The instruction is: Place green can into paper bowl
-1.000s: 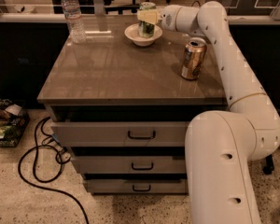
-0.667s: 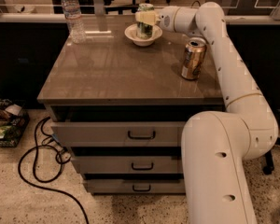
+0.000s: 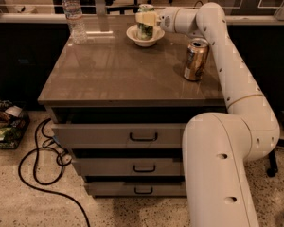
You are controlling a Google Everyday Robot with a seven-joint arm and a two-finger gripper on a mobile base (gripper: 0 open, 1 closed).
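Note:
The green can [image 3: 145, 30] stands upright inside the white paper bowl [image 3: 144, 38] at the far middle of the brown cabinet top. My gripper [image 3: 146, 19] reaches in from the right and is opening around the green can's upper half. The can's silver top shows just above the fingers.
A gold can [image 3: 195, 59] stands at the right side of the cabinet top [image 3: 118, 74], under my arm. A clear water bottle [image 3: 74, 15] stands at the far left corner. Drawers with dark handles are below. A black cable lies on the floor at left.
The can and my gripper have settled slightly lower into the bowl. Little else has moved.

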